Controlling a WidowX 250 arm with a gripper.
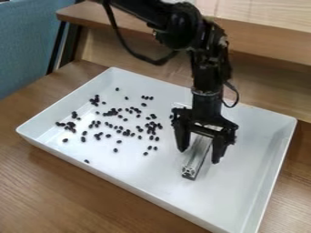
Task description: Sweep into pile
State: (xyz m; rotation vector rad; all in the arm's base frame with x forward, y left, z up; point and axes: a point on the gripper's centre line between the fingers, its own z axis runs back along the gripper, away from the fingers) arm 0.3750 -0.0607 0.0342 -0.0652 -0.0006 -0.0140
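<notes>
The gripper (200,155) hangs over the right half of the white tray (243,205). Its two fingers stand apart, one on each side of a silvery metal bar (195,157) lying in the tray. The bar's near end points toward the tray's front edge; its farther part is partly hidden behind the gripper. Many small black beans (112,112) are scattered across the tray's left half, some in loose clusters and some single. One lone bean (86,161) lies close to the front wall.
The tray's raised walls surround the work area on a brown wooden table (67,191). Behind the tray is a wooden ledge (267,41), with a blue-grey surface (30,45) at the upper left. A black cable loops beside the arm.
</notes>
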